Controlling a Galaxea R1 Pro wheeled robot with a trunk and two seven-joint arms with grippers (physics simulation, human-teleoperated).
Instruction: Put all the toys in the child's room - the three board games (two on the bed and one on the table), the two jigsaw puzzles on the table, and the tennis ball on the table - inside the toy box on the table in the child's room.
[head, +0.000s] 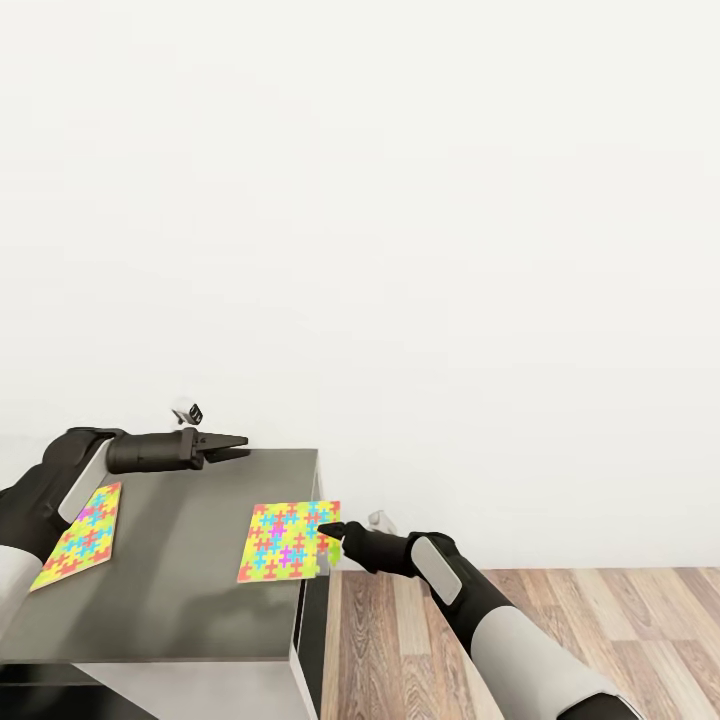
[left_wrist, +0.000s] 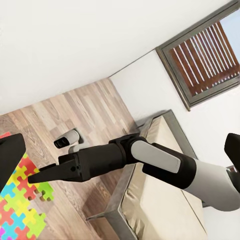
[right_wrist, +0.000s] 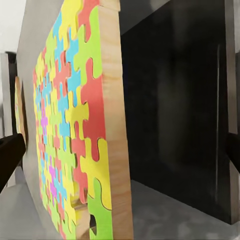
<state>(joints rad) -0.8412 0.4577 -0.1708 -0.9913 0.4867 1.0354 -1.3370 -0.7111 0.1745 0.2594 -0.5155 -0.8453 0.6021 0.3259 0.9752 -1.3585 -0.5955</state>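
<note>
Two jigsaw puzzles lie on the dark grey table (head: 190, 580). One jigsaw puzzle (head: 76, 538) is at the table's left, under my left forearm. The other jigsaw puzzle (head: 285, 541) overhangs the table's right edge. My right gripper (head: 326, 528) is open at that overhanging edge, and in the right wrist view the puzzle's wooden edge (right_wrist: 112, 125) stands between its fingers (right_wrist: 10, 155). My left gripper (head: 240, 446) is open and empty above the table's back edge. The bed (left_wrist: 165, 200) is beyond my right arm. The toy box, board games and tennis ball are out of view.
A white wall rises just behind the table. Wood-plank floor (head: 560, 620) lies to the table's right. A small white and black device (left_wrist: 67, 140) is mounted on my right wrist. A grey-framed window (left_wrist: 205, 55) is in the wall above the bed.
</note>
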